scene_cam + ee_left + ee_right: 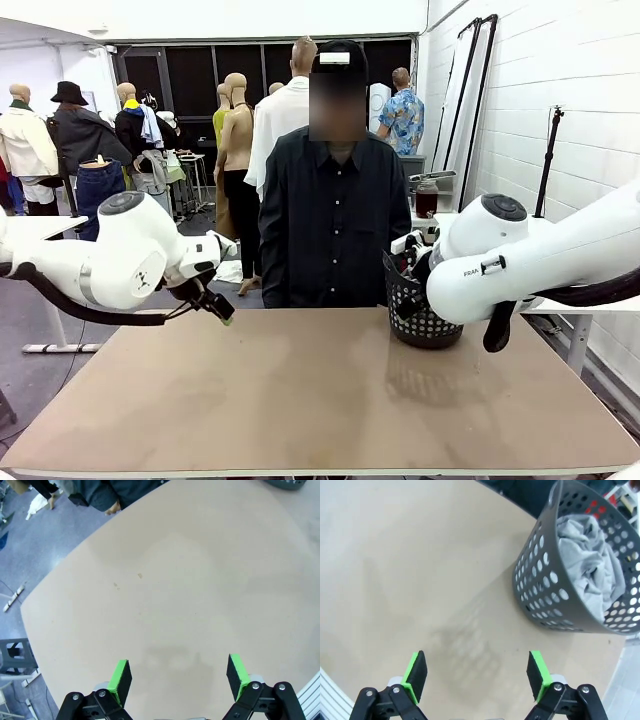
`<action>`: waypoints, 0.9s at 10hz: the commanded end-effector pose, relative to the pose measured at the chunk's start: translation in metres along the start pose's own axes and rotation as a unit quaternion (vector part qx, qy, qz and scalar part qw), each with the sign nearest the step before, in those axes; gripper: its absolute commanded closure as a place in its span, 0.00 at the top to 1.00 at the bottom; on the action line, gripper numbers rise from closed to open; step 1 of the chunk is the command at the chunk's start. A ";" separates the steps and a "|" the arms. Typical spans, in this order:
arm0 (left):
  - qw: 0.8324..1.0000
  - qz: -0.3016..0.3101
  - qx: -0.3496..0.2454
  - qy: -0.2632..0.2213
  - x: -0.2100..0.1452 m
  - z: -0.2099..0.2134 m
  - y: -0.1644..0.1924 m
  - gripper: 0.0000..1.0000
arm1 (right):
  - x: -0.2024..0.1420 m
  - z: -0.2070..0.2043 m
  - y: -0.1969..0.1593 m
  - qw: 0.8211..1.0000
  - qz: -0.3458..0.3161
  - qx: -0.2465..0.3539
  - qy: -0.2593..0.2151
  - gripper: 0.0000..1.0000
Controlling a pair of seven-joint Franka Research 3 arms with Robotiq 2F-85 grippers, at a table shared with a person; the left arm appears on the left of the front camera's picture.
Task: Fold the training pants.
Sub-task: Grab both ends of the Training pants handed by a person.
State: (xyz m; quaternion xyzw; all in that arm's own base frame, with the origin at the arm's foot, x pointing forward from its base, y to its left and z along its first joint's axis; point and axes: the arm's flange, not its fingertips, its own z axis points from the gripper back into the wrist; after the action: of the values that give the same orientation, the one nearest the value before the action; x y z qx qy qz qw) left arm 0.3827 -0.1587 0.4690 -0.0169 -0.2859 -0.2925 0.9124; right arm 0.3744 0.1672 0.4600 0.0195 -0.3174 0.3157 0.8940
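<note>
As the front camera has it: my left pincer (pixel 222 310) hangs over the far left of the table (pixel 300 400), which lies bare in front of the person (pixel 335 220). The black basket (pixel 425 325) stands at the far right, close beside my right arm.
Left wrist camera: the left pincer is spread wide above plain tabletop, with nothing between its pads.
Right wrist camera: the right pincer (pixel 477 675) is also wide and empty. The basket sits near it, and the grey pants (pixel 590 560) lie crumpled inside, not yet on the table.
Risk, basket: I judge that a reach inside could catch a finger on the rim or a hole. That could tip the light basket or drag it toward the table's edge.
Risk, cloth: bunched like this, one pinch may take several layers or a single leg. The pants would then come out twisted and any fold would go askew.
Risk, person: the person stands right at the far edge, so a broad swing across the middle could pass too close.
</note>
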 end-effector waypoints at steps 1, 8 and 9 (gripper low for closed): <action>1.000 0.015 -0.009 -0.015 0.004 0.023 -0.004 1.00 | 0.008 0.024 0.001 1.000 -0.008 0.004 -0.015 1.00; 0.999 -0.002 0.033 -0.015 0.019 0.070 -0.017 1.00 | 0.029 0.078 -0.001 0.997 -0.004 -0.052 -0.058 1.00; 0.999 -0.004 0.040 -0.012 0.021 0.076 -0.020 1.00 | 0.030 0.081 -0.001 0.997 -0.003 -0.054 -0.052 1.00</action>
State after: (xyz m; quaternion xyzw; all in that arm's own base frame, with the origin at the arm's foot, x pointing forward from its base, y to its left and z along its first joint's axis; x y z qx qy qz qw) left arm 0.3504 -0.1690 0.5343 -0.0034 -0.3120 -0.3005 0.9013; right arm 0.3498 0.1588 0.5394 0.0060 -0.3889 0.3031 0.8699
